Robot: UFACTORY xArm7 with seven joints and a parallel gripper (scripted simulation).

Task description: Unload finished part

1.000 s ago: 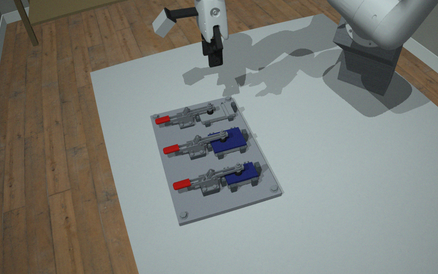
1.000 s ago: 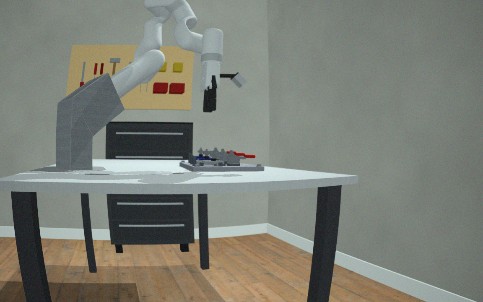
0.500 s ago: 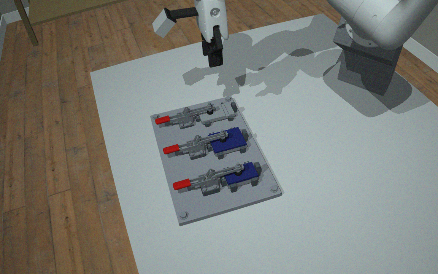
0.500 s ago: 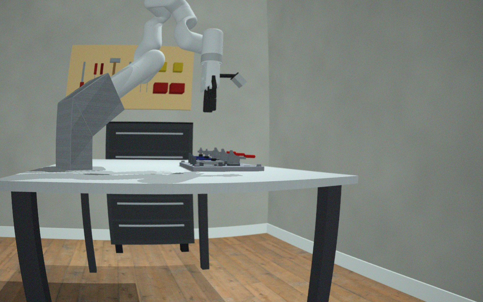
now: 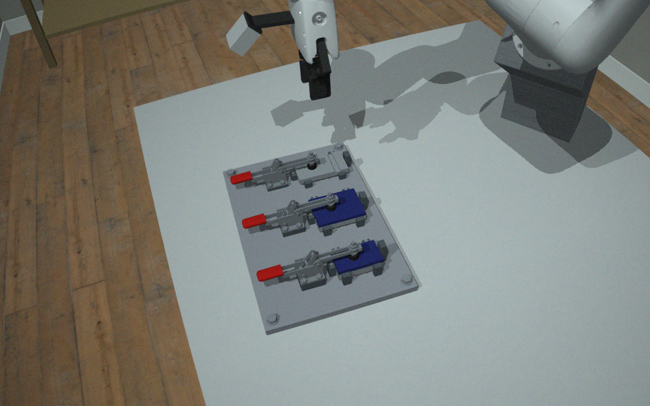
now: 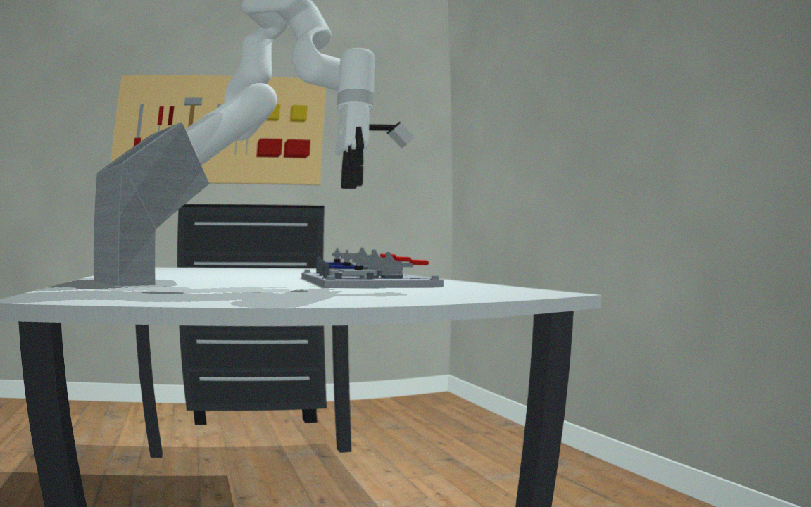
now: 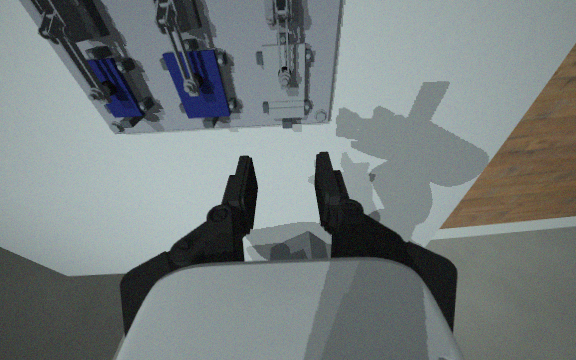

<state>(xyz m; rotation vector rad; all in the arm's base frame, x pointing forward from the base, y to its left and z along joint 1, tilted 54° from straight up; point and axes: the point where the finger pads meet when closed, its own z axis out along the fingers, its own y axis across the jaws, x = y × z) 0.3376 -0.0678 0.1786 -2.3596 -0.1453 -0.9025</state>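
Note:
A grey fixture plate [image 5: 317, 237] lies on the white table and holds three nests in a row. The finished grey part with the milled slot [image 5: 323, 170] sits in the far nest, and its clamp arm lies over it. Two blue blanks [image 5: 339, 207] [image 5: 360, 256] sit in the middle and near nests under their clamp arms. Each clamp has a red handle [image 5: 241, 177] lying low at the left. My gripper [image 5: 319, 93] hangs high above the table, beyond the plate's far end. Its fingers stand apart with nothing between them, as the wrist view shows [image 7: 283, 162]. There the finished part [image 7: 284, 90] lies ahead of the fingers.
The robot base [image 5: 544, 96] stands at the table's far right corner. The table's left edge and the wooden floor lie close to the plate's handle side. A dark drawer cabinet [image 6: 250, 302] and a tool board [image 6: 219, 129] stand behind the table.

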